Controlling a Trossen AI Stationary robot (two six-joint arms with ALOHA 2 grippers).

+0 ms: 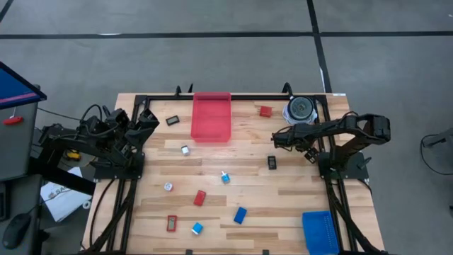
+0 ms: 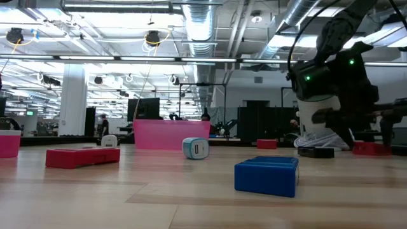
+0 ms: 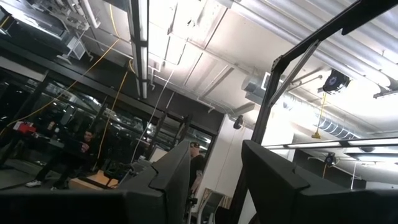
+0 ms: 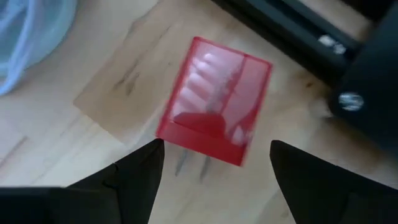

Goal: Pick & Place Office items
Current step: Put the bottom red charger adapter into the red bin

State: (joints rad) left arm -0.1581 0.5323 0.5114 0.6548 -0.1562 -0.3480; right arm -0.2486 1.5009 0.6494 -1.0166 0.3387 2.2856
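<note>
Small office items lie scattered flat on the wooden table (image 1: 354, 188). Among them are a red block (image 1: 265, 110) at the far right, flat black rectangles (image 1: 172, 120) (image 1: 272, 162), pale cubes (image 1: 185, 150) (image 1: 225, 177), a red block (image 1: 199, 197) and a blue block (image 1: 241, 214). My right gripper (image 1: 277, 138) hangs open, slanting down, just by another red block near the right rail. In the right wrist view this other block (image 4: 214, 102) lies ahead of the spread fingers (image 4: 214, 149), untouched. My left gripper (image 1: 145, 120) waits at the table's left, raised and pointing up, open and empty (image 3: 214, 186).
A red tray (image 1: 211, 117) stands at the far middle and a blue tray (image 1: 320, 231) at the near right corner. A round grey-and-white disc (image 1: 300, 108) sits close beside the far red block. A black frame rail (image 1: 241, 97) runs along the far edge.
</note>
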